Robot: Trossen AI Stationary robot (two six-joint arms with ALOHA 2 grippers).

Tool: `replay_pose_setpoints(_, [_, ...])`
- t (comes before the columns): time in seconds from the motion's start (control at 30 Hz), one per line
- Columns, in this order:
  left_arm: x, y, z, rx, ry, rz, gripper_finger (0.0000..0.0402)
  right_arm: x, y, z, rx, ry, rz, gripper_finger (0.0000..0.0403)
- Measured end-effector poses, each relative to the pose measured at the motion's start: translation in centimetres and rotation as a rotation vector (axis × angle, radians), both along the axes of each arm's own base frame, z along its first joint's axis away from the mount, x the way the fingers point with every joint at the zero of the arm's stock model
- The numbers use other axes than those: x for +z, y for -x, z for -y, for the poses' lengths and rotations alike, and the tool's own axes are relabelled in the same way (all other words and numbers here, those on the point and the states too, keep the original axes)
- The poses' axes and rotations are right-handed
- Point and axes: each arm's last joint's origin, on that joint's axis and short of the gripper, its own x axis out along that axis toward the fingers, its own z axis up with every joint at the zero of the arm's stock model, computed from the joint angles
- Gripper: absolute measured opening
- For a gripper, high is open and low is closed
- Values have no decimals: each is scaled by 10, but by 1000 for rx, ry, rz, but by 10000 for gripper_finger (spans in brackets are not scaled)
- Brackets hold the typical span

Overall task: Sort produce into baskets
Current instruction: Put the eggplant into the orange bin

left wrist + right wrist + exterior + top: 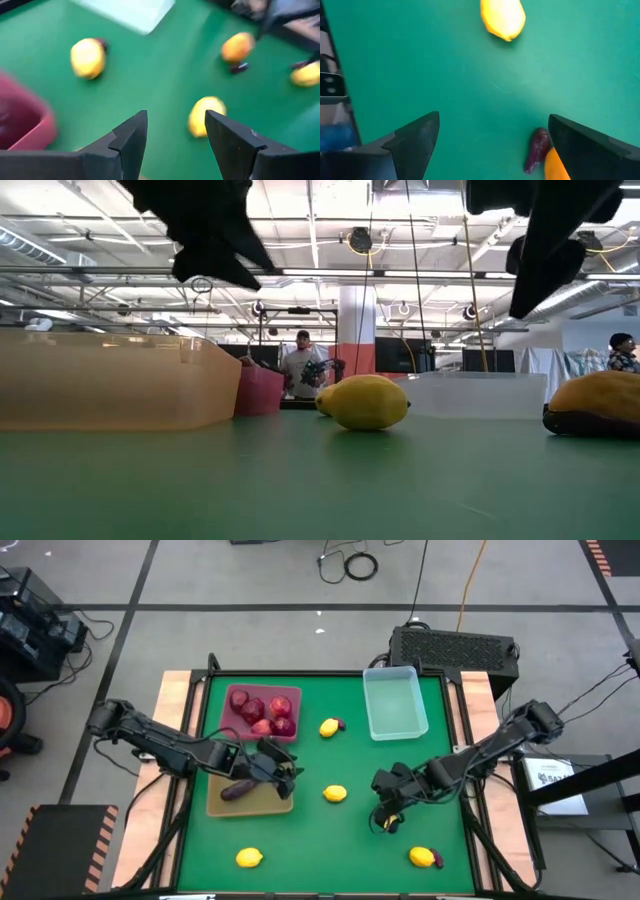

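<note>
My left gripper [287, 776] is open and empty over the tan tray's [262, 804] right end; a purple eggplant [237, 790] lies in that tray. The maroon tray [232, 720] holds several dark red fruits [262, 712]. The clear bin [395, 703] stands at the far right. My right gripper [386, 805] is open, low over a small purple eggplant [537, 150] and an orange fruit [554, 165] on the mat. A lemon [335, 794] lies between the grippers and shows ahead of the left fingers [205, 116].
More yellow fruits lie on the green mat: one far centre [329, 727], one near left [249, 858], one near right [422, 857] with a dark piece beside it. A person [303, 367] stands in the room beyond the table.
</note>
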Motion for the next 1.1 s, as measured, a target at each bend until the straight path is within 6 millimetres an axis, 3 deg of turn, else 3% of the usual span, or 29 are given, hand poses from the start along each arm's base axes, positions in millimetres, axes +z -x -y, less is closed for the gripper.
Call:
replay_pose_setpoints(0.53, [-6,-15,5,-38,25,56,205,-57,-20,-6,-28,107,-206,363])
replay_pose_setpoints(0.83, [-6,-20,7,-44,43,107,205,-76,-26,2,-82,71,-312,359])
replay_pose_setpoints(1.1, [-5,-22,8,-12,99,137,205,-81,-23,7,-93,64,-398,322])
